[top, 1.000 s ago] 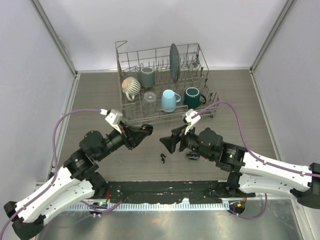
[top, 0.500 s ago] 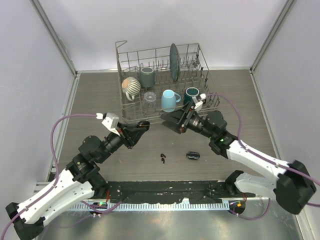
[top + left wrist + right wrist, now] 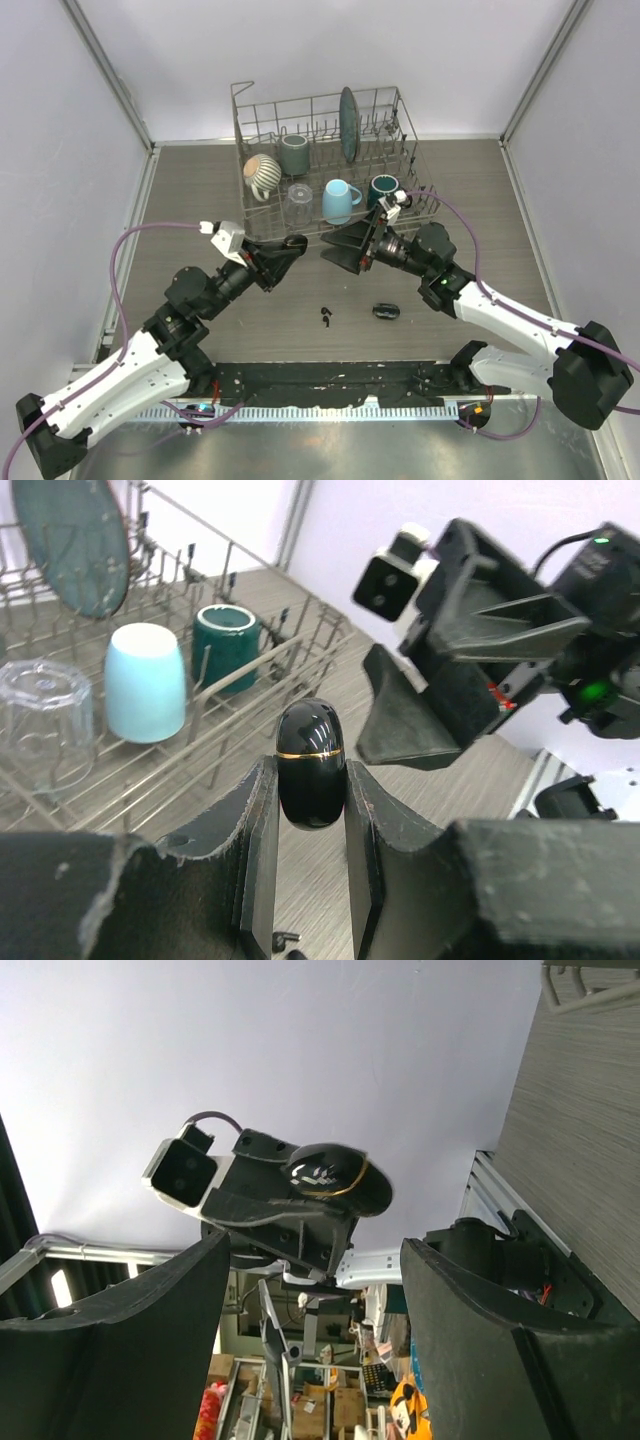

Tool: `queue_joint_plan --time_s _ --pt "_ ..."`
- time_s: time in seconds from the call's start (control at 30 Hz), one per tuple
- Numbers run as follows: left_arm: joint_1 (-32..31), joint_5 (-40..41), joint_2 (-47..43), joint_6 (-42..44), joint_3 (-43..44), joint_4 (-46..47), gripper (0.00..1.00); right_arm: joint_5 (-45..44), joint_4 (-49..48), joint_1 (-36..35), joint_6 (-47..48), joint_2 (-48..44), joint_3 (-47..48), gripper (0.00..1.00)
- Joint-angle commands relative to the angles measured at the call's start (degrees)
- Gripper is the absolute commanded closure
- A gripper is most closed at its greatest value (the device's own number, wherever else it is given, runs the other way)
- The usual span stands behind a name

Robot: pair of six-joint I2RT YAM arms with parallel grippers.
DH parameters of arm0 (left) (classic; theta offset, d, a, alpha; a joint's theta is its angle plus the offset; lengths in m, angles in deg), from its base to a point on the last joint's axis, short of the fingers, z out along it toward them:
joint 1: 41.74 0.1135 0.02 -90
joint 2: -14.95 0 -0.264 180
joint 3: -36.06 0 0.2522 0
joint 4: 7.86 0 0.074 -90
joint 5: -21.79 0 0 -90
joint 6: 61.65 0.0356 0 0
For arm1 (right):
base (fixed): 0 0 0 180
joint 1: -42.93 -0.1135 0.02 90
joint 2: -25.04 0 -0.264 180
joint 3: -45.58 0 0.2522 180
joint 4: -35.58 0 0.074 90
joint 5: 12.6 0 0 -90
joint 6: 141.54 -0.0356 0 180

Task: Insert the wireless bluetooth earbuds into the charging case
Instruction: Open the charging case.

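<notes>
While left tool clamps closed charging case, right tool gapes empty, earbuds on table, mugs in rack

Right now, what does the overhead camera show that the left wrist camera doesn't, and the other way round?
Only the overhead view shows the striped mug and a second black case on the table. Only the left wrist view shows the thin gold line around the charging case pinched in the left claw. Both show that case, the open right claw, the light blue mug and the dark green mug.
</notes>
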Motion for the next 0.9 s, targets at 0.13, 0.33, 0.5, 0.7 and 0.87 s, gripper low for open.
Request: queue_joint_plan --time_s 0.13,0.33,0.5,0.7,0.87 --pt "-0.15 -7.41 -0.32 3.17 -2.82 13.09 1.00 -2.24 2.56 -0.26 -0.14 -0.72 2.72 0.25" --pt "-0.15 -8.11 -0.23 4.75 -3.69 15.64 1.00 -3.99 3.87 -0.97 -2.69 -0.63 4.38 0.25" --pt "-0.15 -8.64 0.39 5.72 -3.61 16.61 1.00 -5.41 4.40 -2.11 -3.74 -0.63 5.18 0.25" --pt "-0.15 -9.60 0.91 6.42 -3.34 17.66 0.99 -4.35 3.44 -2.64 -6.11 1.65 6.14 0.25" --pt "-0.06 -8.47 0.91 7.30 -3.61 18.02 1.00 -3.30 -0.69 -3.95 -9.10 4.03 6.58 0.25"
